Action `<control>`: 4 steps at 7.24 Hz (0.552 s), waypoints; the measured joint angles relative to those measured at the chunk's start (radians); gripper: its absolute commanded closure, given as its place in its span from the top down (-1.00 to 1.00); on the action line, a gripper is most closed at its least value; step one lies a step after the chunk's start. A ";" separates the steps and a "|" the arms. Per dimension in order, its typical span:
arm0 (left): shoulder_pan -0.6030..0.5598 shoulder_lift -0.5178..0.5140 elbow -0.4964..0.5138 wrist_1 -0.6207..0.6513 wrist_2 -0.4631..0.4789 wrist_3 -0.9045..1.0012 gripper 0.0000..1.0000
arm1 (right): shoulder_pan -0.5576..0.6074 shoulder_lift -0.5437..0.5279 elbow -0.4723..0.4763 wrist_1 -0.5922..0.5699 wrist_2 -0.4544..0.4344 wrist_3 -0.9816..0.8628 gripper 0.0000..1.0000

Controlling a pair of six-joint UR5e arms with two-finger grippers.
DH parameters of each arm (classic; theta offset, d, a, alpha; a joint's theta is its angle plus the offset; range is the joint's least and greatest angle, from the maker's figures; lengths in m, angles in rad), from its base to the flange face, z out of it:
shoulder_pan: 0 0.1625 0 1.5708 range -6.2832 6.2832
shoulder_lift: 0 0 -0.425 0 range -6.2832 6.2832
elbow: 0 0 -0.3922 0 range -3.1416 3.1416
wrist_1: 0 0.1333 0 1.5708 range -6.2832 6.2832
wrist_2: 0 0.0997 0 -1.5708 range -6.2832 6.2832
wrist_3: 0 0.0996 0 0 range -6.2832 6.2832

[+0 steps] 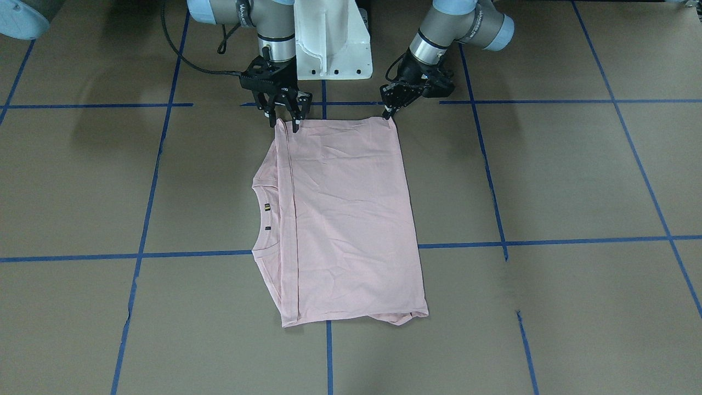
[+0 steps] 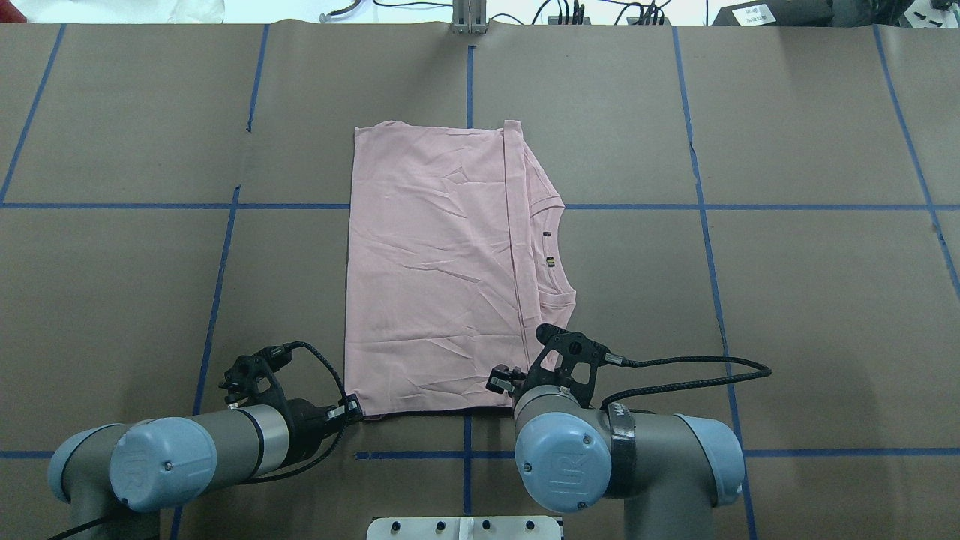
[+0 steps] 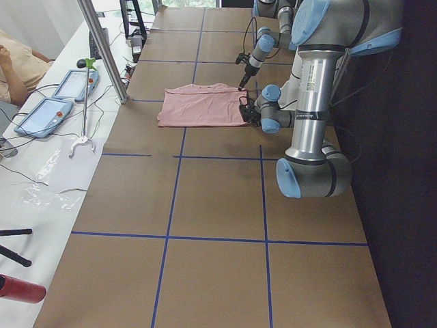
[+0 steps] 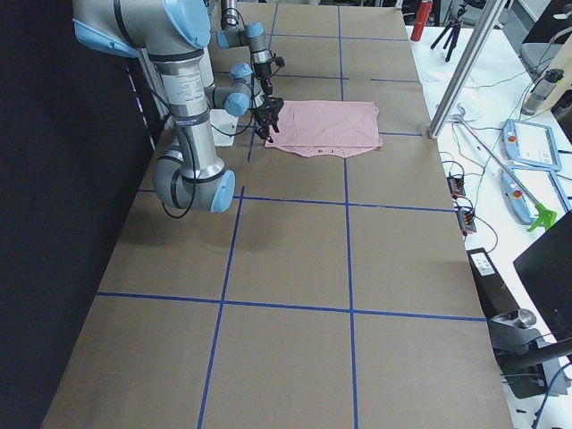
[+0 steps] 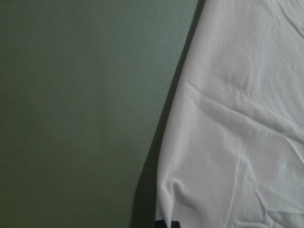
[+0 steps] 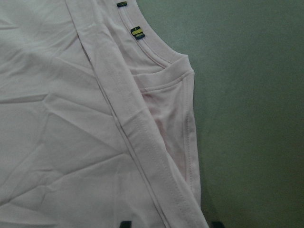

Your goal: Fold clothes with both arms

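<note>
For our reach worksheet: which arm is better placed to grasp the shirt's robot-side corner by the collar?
Right. The right tool, open, straddles that shirt corner on the collar side; the left tool sits at the other robot-side corner.

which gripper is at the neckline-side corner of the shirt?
The right gripper: it straddles the robot-side corner of the T-shirt beside the neckline, jaws apart. The left gripper is at the plain corner, pinching fabric.
</note>
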 measured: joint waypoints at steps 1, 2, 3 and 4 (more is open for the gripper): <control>0.000 0.000 0.000 0.000 0.000 0.000 -1.00 | -0.006 0.006 -0.013 -0.005 0.000 0.000 0.32; 0.000 0.000 0.000 0.000 0.000 0.000 -1.00 | -0.014 0.010 -0.018 -0.006 0.000 0.001 0.32; 0.000 0.000 0.000 0.000 0.000 0.000 -1.00 | -0.020 0.012 -0.020 -0.007 -0.001 0.002 0.32; 0.000 0.001 0.000 0.000 0.000 0.000 -1.00 | -0.024 0.014 -0.021 -0.008 -0.001 0.003 0.32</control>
